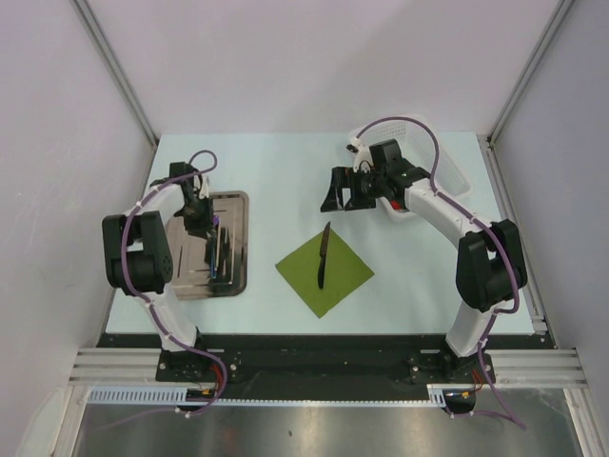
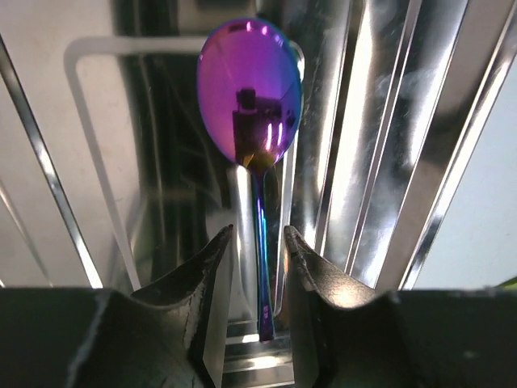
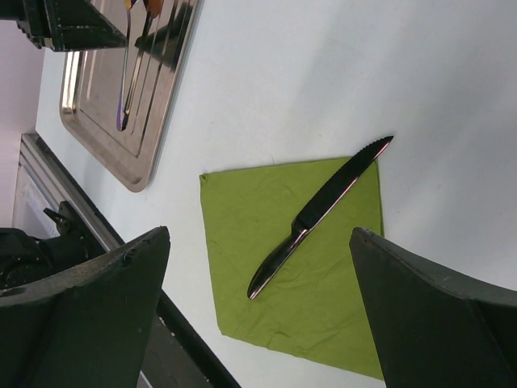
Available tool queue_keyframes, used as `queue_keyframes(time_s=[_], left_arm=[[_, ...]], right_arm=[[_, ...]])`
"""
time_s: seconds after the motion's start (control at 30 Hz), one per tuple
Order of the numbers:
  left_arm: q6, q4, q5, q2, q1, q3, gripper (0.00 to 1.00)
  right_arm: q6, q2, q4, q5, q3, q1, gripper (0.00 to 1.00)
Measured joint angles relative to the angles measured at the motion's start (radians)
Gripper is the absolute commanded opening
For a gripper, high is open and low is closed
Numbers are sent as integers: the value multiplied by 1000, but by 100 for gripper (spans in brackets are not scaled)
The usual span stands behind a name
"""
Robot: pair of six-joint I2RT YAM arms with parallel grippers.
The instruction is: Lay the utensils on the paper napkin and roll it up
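Note:
The olive-green paper napkin (image 1: 328, 276) (image 3: 323, 299) lies flat on the table's middle, one corner toward the arms. A dark knife (image 1: 324, 255) (image 3: 319, 218) rests across it, its tip reaching just past the far edge. More utensils (image 1: 217, 257) (image 3: 129, 73) lie in the silver tray (image 1: 238, 214). Among them is a spoon with an iridescent purple bowl (image 2: 250, 89). My left gripper (image 1: 202, 227) (image 2: 257, 242) hangs low over the tray, its fingers either side of the spoon's thin handle with a gap on both sides. My right gripper (image 1: 349, 195) (image 3: 260, 234) is wide open above the table behind the napkin, holding nothing.
A white basket (image 1: 447, 171) stands at the back right, beside the right arm. The tray (image 3: 89, 121) sits at the table's left, close to the left arm's base. White walls close in the table on three sides.

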Motion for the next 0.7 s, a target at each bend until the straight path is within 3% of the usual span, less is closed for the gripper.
queue_keyframes(time_s=[0.23,0.37,0.47,0.57,0.7], left_arm=[[-17,63,-24,43,-19,0,22],[-29,74,-43,57,-20,13,0],[-34,78,-27,56,-19,13,0],[-36,96,63,27,-18,-3,0],[-83,124,310,-103,-18,-17,0]], right_arm=[[4,0,-15,-24,0,-22,100],[7,0,-29,-26,0,-29,100],[8,0,-29,-45,0,-39,98],[18,0,-24,-74,6,-45,96],[53,0,21,-148,31,-55,97]])
